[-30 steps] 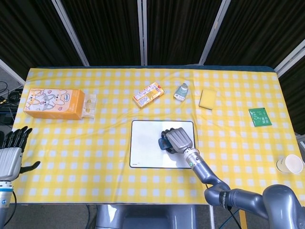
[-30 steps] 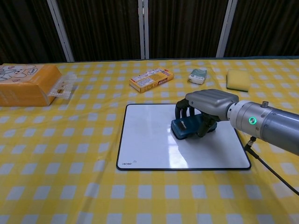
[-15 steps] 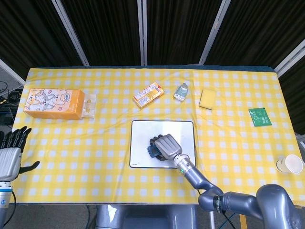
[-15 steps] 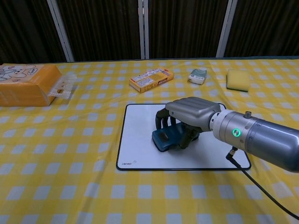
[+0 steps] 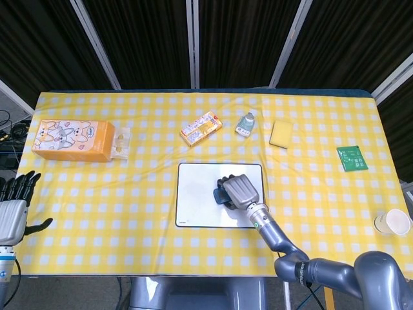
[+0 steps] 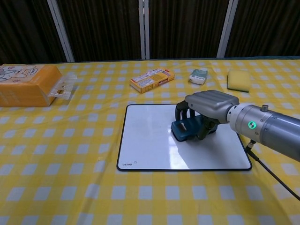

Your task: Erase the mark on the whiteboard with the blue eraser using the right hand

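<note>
The whiteboard (image 5: 197,200) (image 6: 150,140) lies flat at the table's middle, and its white surface shows no mark in either view. My right hand (image 5: 240,189) (image 6: 206,107) grips the blue eraser (image 5: 220,194) (image 6: 186,127) and presses it onto the right half of the board. Fingers and thumb hold the eraser by its sides, leaving much of its top in view. My left hand (image 5: 14,213) hangs beyond the table's left edge with fingers spread, holding nothing.
At the back lie an orange snack box (image 5: 201,128), a small packet (image 5: 245,124) and a yellow sponge (image 5: 281,134). An orange tissue box (image 5: 72,140) sits at the far left. A green sachet (image 5: 352,158) and a paper cup (image 5: 393,223) are on the right.
My right hand slid the eraser left and toward the board's near edge, then back right to about where it was a second ago. The left hand stays put.
</note>
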Robot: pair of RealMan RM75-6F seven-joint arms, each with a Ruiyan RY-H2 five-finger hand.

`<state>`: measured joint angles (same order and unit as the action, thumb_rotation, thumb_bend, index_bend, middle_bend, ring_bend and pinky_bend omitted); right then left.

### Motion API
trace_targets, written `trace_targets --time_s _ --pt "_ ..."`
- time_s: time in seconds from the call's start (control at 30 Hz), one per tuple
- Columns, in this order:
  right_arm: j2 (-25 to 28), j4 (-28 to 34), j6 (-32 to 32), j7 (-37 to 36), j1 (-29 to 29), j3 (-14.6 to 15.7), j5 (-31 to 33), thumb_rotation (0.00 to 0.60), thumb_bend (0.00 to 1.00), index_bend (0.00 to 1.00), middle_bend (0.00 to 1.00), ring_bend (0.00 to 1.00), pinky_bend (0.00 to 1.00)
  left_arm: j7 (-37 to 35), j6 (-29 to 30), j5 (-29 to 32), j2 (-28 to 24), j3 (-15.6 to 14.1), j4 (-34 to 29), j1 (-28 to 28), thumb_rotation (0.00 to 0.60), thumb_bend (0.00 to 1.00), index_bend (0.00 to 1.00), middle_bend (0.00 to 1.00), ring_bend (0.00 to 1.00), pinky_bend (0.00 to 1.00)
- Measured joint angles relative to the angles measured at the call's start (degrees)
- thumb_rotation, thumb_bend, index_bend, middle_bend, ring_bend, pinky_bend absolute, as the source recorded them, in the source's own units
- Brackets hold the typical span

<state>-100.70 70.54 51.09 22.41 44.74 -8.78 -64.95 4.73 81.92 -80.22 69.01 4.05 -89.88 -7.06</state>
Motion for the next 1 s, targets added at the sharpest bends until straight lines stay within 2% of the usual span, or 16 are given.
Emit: trace_targets --time_s 0.17,0.53,0.7,1.0 --pt "2.34 0.97 1.85 0.52 -1.00 -0.37 0.19 0.600 0.45 0.84 0.73 0.74 0.74 0.13 0.02 -0.06 0.01 0.03 -0.05 -0.04 0.600 0.00 0.00 0.00 0.00 0.00" --pt "12.47 10.16 7.66 -0.48 -4.55 -1.89 -1.01 0.600 0.44 0.84 0.73 0.74 0.74 0.07 0.23 -0.44 -0.04 -0.05 -0.29 -0.02 0.600 0.00 0.00 0.00 0.00 0.00" --pt "15.21 11.71 10.03 -1.95 -7.13 -0.85 -2.46 0.600 0.44 0.83 0.73 0.74 0.74 0.27 0.40 -0.72 -0.03 -0.14 -0.46 0.01 0.600 0.00 0.00 0.00 0.00 0.00" --pt "16.41 10.89 13.17 -6.19 -12.43 0.79 -1.63 0.600 0.44 0.82 0.71 0.72 0.69 0.83 0.86 -1.53 -0.06 -0.34 -1.08 0.03 0.600 0.00 0.00 0.00 0.00 0.00"
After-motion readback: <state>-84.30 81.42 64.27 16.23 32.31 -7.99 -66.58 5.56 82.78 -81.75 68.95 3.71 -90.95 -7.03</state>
